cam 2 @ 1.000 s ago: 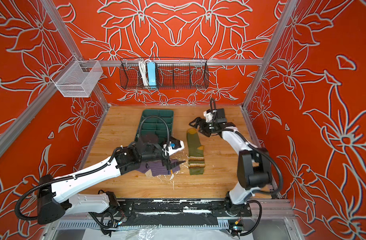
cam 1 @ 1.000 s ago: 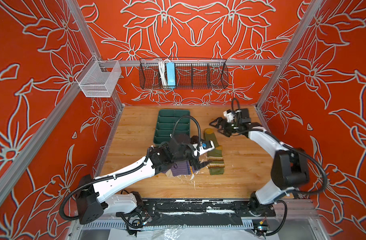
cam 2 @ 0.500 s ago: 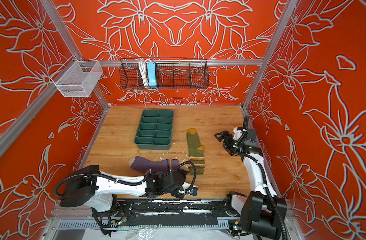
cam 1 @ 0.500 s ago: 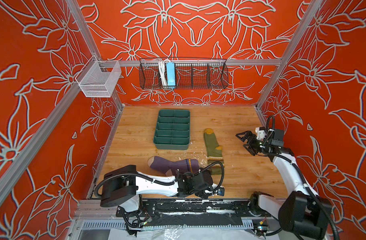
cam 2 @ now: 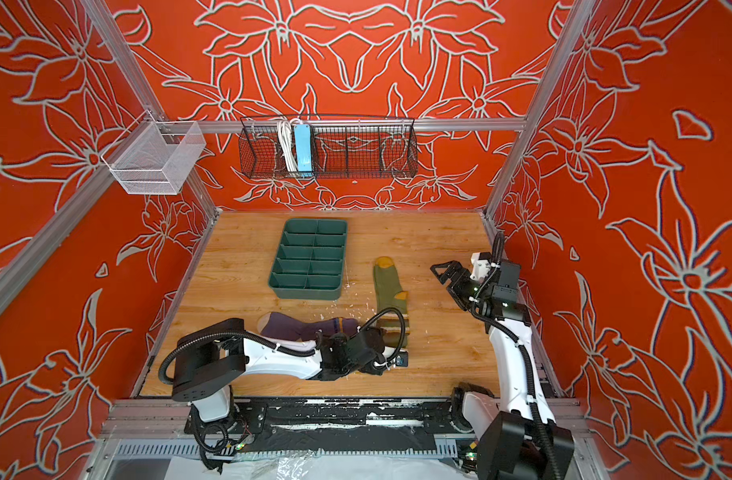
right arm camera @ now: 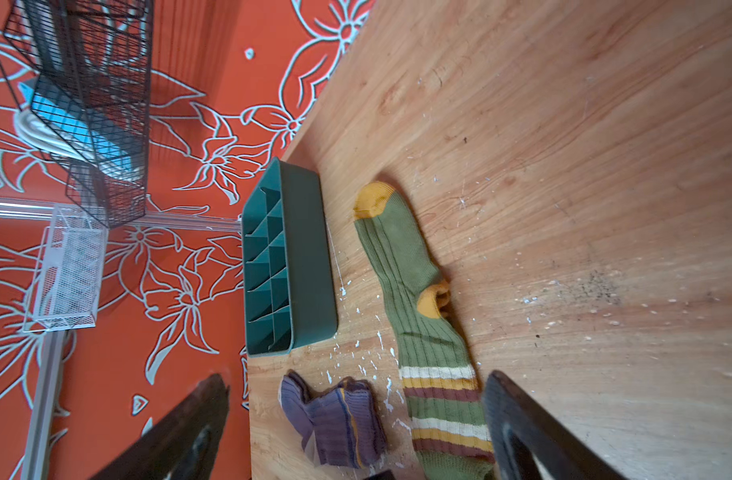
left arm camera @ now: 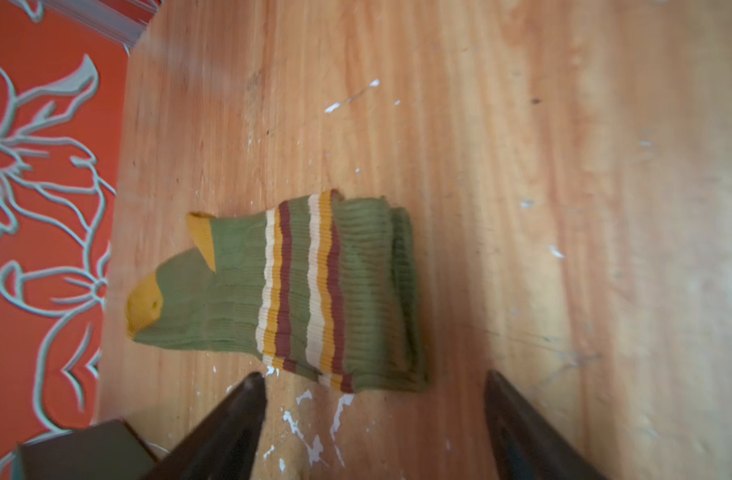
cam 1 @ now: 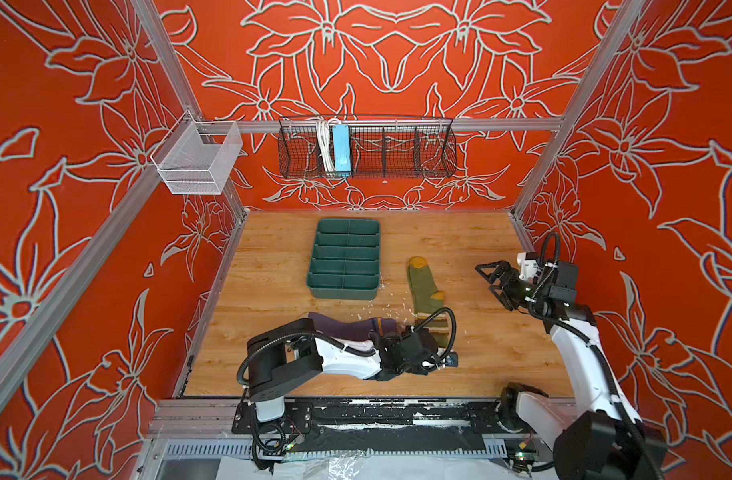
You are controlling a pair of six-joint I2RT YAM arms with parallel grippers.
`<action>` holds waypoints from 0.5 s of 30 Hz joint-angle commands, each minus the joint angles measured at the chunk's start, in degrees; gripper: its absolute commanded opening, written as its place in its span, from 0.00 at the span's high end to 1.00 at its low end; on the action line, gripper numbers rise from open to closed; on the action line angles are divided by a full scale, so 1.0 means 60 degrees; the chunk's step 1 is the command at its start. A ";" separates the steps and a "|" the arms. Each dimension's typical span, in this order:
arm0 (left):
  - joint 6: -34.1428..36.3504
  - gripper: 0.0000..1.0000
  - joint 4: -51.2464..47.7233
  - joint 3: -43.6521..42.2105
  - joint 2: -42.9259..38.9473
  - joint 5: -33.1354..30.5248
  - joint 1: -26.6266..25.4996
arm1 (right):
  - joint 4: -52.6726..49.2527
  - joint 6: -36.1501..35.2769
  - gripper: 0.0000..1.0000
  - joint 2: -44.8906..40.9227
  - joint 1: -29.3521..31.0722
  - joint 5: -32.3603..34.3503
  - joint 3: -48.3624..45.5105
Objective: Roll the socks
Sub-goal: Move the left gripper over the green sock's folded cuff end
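Both socks lie flat on the wooden table [cam 1: 486, 353], neither in any grip. We note the green sock [cam 1: 421, 286] running straight, its mustard toe toward the back wall and its striped cuff toward the front edge, where the left arm's wrist covers it in both top views. In the left wrist view the cuff end looks doubled over on itself. The purple sock [cam 2: 297, 326] lies crosswise, just in front of the green tray [cam 1: 341, 294] and beside the green cuff, partly hidden behind the left arm; from the right wrist view it looks bunched. The left gripper [left arm camera: 372, 399] sits low over the table with its jaws well apart and nothing between them, its tips just short of the green cuff. The right gripper [cam 1: 491, 282] hangs spread wide and empty, well apart from both socks, toward the right wall.
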 commanded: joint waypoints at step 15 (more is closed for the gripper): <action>-0.0145 0.51 -0.1446 0.0751 0.0903 0.0910 0.0253 | -0.0432 -0.0074 0.02 -0.0336 -0.0641 -0.0200 0.0504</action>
